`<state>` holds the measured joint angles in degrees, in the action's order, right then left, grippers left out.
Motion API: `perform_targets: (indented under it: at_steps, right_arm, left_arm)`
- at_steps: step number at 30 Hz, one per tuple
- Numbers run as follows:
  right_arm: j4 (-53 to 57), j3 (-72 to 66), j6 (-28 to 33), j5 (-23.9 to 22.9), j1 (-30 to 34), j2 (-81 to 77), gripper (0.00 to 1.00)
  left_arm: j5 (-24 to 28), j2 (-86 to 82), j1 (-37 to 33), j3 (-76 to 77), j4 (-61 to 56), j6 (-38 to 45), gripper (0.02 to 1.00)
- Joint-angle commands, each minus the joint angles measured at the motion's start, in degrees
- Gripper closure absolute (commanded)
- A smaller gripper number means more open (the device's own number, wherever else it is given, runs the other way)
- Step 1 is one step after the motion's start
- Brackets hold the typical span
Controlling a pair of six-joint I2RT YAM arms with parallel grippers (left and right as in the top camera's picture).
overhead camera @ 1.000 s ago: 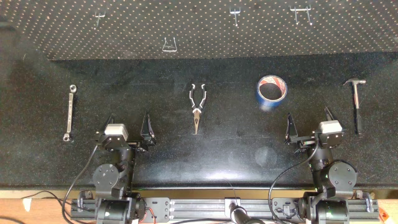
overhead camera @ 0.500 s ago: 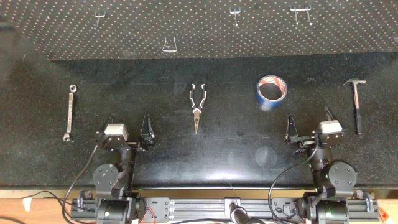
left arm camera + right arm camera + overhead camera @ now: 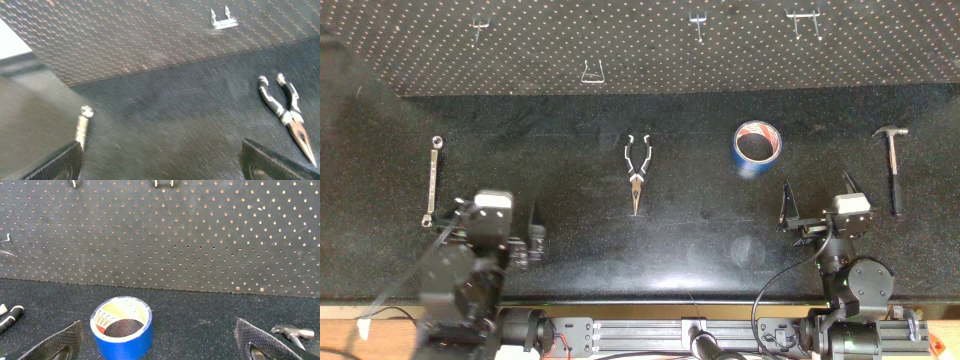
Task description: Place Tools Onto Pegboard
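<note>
- Black mat (image 3: 620, 240) covers the worktop.
- Left gripper (image 3: 160, 146): fingers wide apart, holding nothing.
- Wrench (image 3: 432, 180) lies on the mat beyond it, leftward, nearest this arm; its long axis points toward the pegboard (image 3: 620, 40).

We count four tools on the counter (image 3: 700, 230): one wrench (image 3: 432, 180), one pair of pliers (image 3: 637, 170), one roll of blue tape (image 3: 757, 146) and one hammer (image 3: 892, 165). The one pegboard (image 3: 650, 45) carries four hooks: left hook (image 3: 480, 28), triangular hook (image 3: 592, 72), middle hook (image 3: 697, 22) and right hook (image 3: 804, 20). We also count two arms with one pincer each, the left pincer (image 3: 160, 145) and the right pincer (image 3: 816, 190).
</note>
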<state>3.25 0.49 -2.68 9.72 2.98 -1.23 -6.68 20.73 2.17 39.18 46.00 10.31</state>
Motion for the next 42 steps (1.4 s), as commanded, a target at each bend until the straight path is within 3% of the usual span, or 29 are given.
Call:
perform_targets:
  at_steps: [1, 3, 5, 7, 9, 14, 20, 23, 33, 42]
  right_arm:
    - [0.15, -0.26, 0.59, -0.31, -0.35, 0.15, 0.018]
    - [0.15, -0.26, 0.59, -0.31, -0.35, 0.15, 0.016]
    - [0.15, -0.26, 0.59, -0.31, -0.35, 0.15, 0.018]
    - [0.15, -0.26, 0.59, -0.31, -0.35, 0.15, 0.018]
    - [0.15, -0.26, 0.59, -0.31, -0.35, 0.15, 0.018]
    - [0.15, -0.26, 0.59, -0.31, -0.35, 0.15, 0.018]
    - [0.15, -0.26, 0.59, -0.31, -0.35, 0.15, 0.018]
    - [0.15, -0.26, 0.59, -0.31, -0.35, 0.15, 0.018]
    - [0.15, -0.26, 0.59, -0.31, -0.35, 0.15, 0.018]
    - [0.15, -0.26, 0.59, -0.31, -0.35, 0.15, 0.018]
  left_arm:
    - [-6.43, 20.28, -5.64, 21.9, 24.92, 10.49, 0.023]
    - [-5.07, 25.11, -15.17, 23.52, 26.91, 15.17, 0.023]
    - [6.43, 32.37, -35.6, 23.52, 25.83, 24.96, 0.023]
    - [13.14, 44.78, -54.71, 23.82, 18.03, 29.4, 0.02]
    - [14.47, 57.94, -59.32, 27.93, 17.77, 29.83, 0.023]
    - [9.9, 86.55, -55.76, 43.8, 20.83, 26.51, 0.023]
    - [5.81, 89.59, -44.46, 45.7, 10.54, 23.34, 0.023]
    - [7.78, 89.94, -38.69, 45.7, 8.55, 23.41, 0.02]
    - [7.78, 95.76, -39.34, 45.68, 6.21, 23.06, 0.023]
    - [11.32, 96.13, -39.41, 45.57, 4.46, 19.91, 0.023]
